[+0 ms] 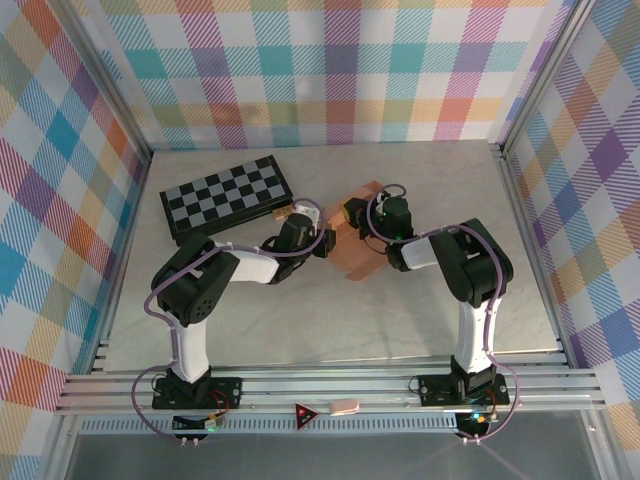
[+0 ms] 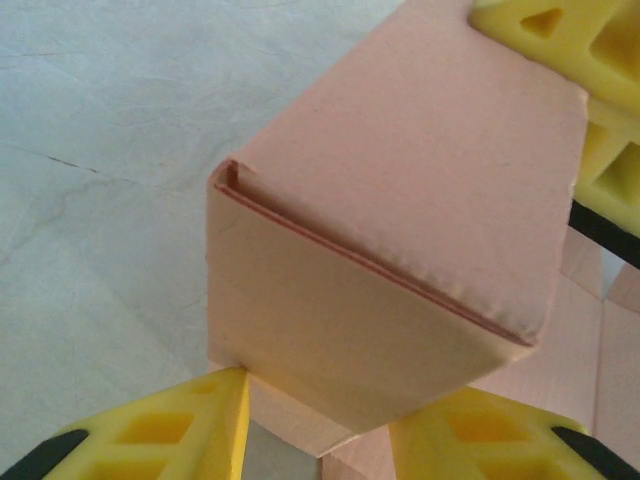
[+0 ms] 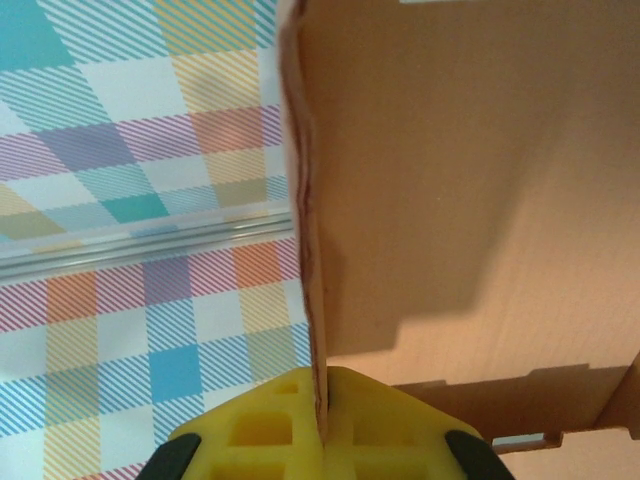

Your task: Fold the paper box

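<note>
Salmon-orange card paper box between both arms.
Right gripper clamps its wall; left gripper straddles near corner, grip unclear.

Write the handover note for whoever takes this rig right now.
Right end effector: shut on an upright wall of the salmon-orange card paper box.
Left end effector: jaws apart on either side of the box's lower corner; unclear whether they press it.
Box: on the pale table between both arms, right of the black-and-grey checkered board in the top view.
Done: one side raised, a doubled-over wall forming a corner.
Left: other panels appear to lie flat; raise them, tuck the flaps, close up.
</note>
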You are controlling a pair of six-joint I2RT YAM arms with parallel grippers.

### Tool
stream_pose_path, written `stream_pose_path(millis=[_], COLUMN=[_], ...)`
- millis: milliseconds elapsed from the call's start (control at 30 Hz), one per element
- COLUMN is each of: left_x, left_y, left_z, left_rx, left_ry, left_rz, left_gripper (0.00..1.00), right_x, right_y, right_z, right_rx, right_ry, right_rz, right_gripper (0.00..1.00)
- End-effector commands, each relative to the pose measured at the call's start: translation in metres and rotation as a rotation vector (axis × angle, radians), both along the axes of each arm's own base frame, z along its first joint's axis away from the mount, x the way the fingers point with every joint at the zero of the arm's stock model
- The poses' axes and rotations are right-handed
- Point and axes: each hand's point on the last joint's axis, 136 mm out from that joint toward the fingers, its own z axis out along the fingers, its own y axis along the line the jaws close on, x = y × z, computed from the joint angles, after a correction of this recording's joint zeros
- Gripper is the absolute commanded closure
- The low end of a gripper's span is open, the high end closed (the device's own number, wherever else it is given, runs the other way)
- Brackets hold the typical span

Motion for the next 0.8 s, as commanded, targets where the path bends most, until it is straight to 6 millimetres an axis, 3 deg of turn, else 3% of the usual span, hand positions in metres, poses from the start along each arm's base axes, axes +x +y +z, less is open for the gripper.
stream_pose_path(millis=[0,167,333,567,767], left_x=[0.019,0.024,0.025,0.034,0.046], left_y=[0.003,-0.005,-0.019,-0.027,-0.023], left_z=[0.009,0.014,0.016,0.02,0.021], left_rx=[-0.032,-0.051,-0.075,-0.061,-0.028], left_ry=[-0.051,-0.062,-0.058,-0.067,-0.066], left_rz=[0.092,0.075,0.021,0.01,0.063], left_gripper=[0.62,0.76,0.83,0.78,0.77], right_x=[-0.012,-0.012,-0.014,-0.017,-0.019], right_y=[0.007,0.008,0.01,0.018,0.021], right_z=[-0.007,-0.009,-0.01,-0.014,-0.017], right_rx=[0.0,-0.005,-0.008,-0.02,-0.021], right_ry=[0.067,0.085,0.097,0.12,0.139], right_rz=[0.013,0.013,0.016,0.03,0.016], right_gripper=[1.0,1.0,1.0,1.0,1.0])
